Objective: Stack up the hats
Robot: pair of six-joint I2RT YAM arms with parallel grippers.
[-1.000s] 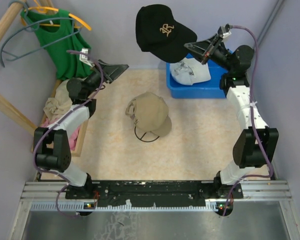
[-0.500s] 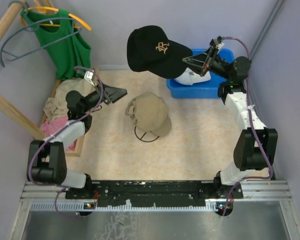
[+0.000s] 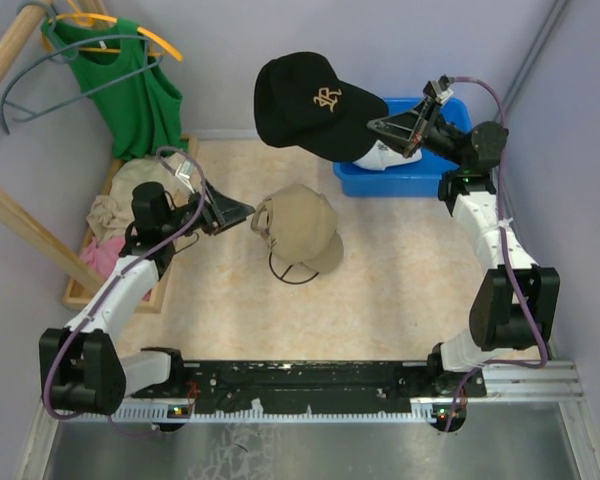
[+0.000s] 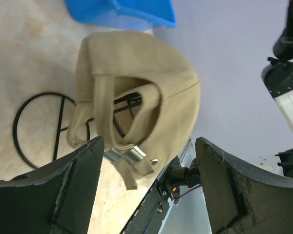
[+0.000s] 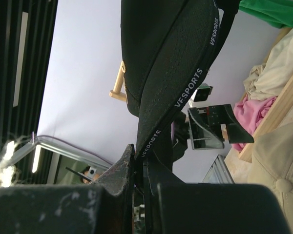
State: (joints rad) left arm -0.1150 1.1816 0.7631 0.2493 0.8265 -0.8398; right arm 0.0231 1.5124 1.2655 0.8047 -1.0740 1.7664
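A black hat (image 3: 315, 105) with a gold logo hangs in the air above the back of the table, and my right gripper (image 3: 375, 125) is shut on its brim edge. The right wrist view shows the jaws pinched on the black hat (image 5: 171, 63) at my right gripper (image 5: 139, 156). A tan hat (image 3: 298, 228) sits mid-table on a dark wire frame (image 3: 290, 272). My left gripper (image 3: 242, 213) is open just left of it. In the left wrist view the tan hat (image 4: 136, 73), rear strap and buckle showing, is close ahead of my left gripper (image 4: 149, 141). A white hat (image 3: 385, 155) lies in the blue bin (image 3: 425, 178).
A wooden crate (image 3: 115, 285) with beige and pink cloth stands at the left edge. A green top on hangers (image 3: 130, 90) hangs at the back left from a wooden rail. Purple walls close in the table on three sides.
My left arm has swung from over the crate toward the tan hat, its jaws widening. The right arm brought the black hat slightly toward the front and lower, then held.
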